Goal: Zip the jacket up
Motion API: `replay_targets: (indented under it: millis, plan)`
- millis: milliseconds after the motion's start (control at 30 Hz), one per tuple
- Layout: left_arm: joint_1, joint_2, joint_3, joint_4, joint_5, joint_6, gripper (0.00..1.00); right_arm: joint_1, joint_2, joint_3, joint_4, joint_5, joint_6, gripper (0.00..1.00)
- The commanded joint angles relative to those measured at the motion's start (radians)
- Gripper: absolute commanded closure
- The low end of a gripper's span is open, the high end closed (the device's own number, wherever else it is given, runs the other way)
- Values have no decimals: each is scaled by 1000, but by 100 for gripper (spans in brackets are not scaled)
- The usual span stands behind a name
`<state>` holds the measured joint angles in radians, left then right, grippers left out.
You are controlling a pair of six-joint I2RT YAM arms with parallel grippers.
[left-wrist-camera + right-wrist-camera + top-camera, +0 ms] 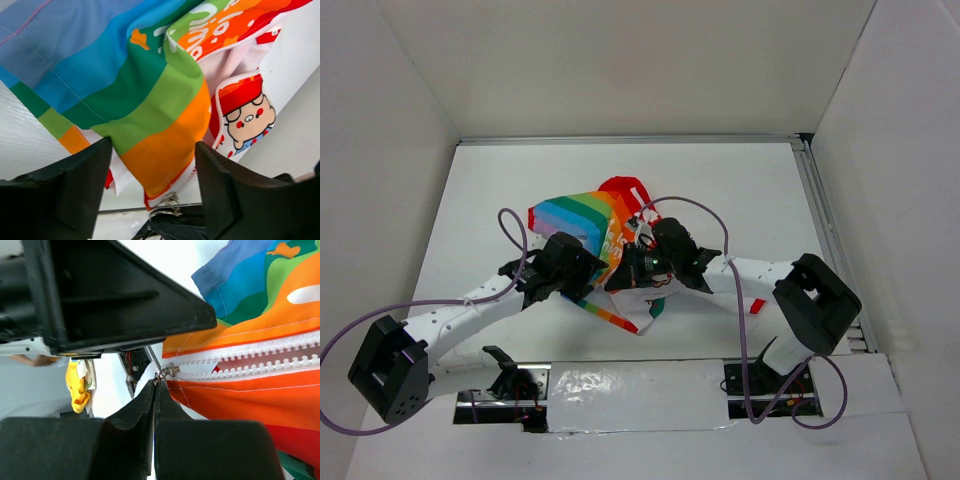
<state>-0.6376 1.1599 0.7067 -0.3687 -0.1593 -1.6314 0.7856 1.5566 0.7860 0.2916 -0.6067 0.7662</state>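
The jacket point(595, 222) lies crumpled mid-table, rainbow panels up and red trim at the back. My left gripper point(582, 268) is at its near left edge. In the left wrist view it point(154, 150) is open, and the jacket's orange bottom corner point(165, 150) hangs loose between the wide-apart fingers point(75, 190). My right gripper point(642, 262) is at the near middle. In the right wrist view it point(156, 385) is shut on the metal zipper pull point(161, 376) at the bottom of the white zipper point(240, 362), whose teeth are apart beyond the slider point(171, 371).
White walls enclose the table on three sides. A metal rail point(828, 250) runs along the right edge. A foil-taped strip point(620, 385) lies between the arm bases. Purple cables point(515, 235) arch over both arms. The left gripper's black body point(110, 295) is close above the right fingers.
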Motion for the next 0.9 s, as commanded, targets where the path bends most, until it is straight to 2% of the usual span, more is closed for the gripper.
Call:
replay_targets:
  millis: [0, 67, 133, 367, 700, 867]
  plan:
    - [-14, -48, -38, 115, -14, -13, 23, 0, -3, 45, 41, -25, 15, 100]
    - [-17, -55, -50, 123, -8, -22, 32, 0, 0, 42, 55, -25, 39, 100]
    - [-20, -60, -55, 132, -5, -15, 36, 0, 0, 47, 50, -9, 42, 100]
    - [-27, -72, -47, 143, 58, 4, 34, 0, 0, 52, 31, 2, 36, 100]
    - [-40, -84, -12, 70, 47, -19, 36, -9, -17, 50, -9, 27, 16, 100]
    - [-53, -112, -10, 65, 10, -19, 57, -9, -20, 44, 6, 2, 19, 100]
